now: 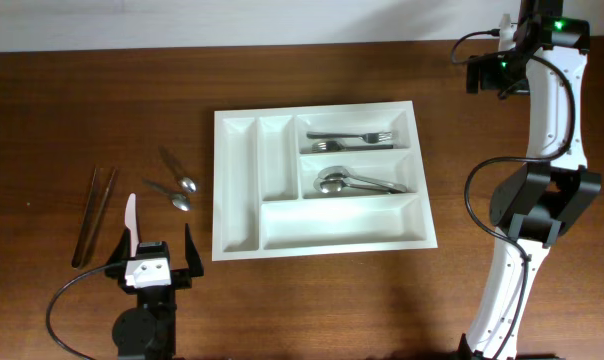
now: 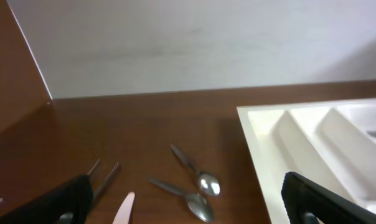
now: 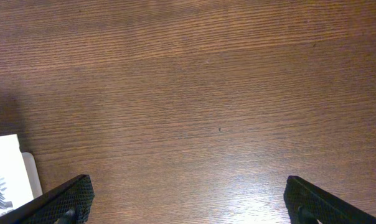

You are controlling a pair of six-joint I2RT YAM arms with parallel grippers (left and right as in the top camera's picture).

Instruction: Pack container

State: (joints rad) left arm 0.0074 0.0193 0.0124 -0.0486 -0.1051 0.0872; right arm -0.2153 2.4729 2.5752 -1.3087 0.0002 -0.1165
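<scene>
The dark wooden table [image 1: 382, 300] carries the white container [image 1: 237, 185], lying flat near its middle. Left of it, a little apart, lie two spoons [image 1: 178, 170] side by side (bowls on the tray's side). Farther left lie a white knife [image 1: 131, 222] and a pair of dark sticks [image 1: 100, 215], roughly parallel.

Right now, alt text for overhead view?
White cutlery tray, centred, holds forks in its far wide compartment, spoons in the middle one; the other three are empty. Two loose spoons, a white knife and dark chopsticks lie to its left, by the open left gripper.
</scene>
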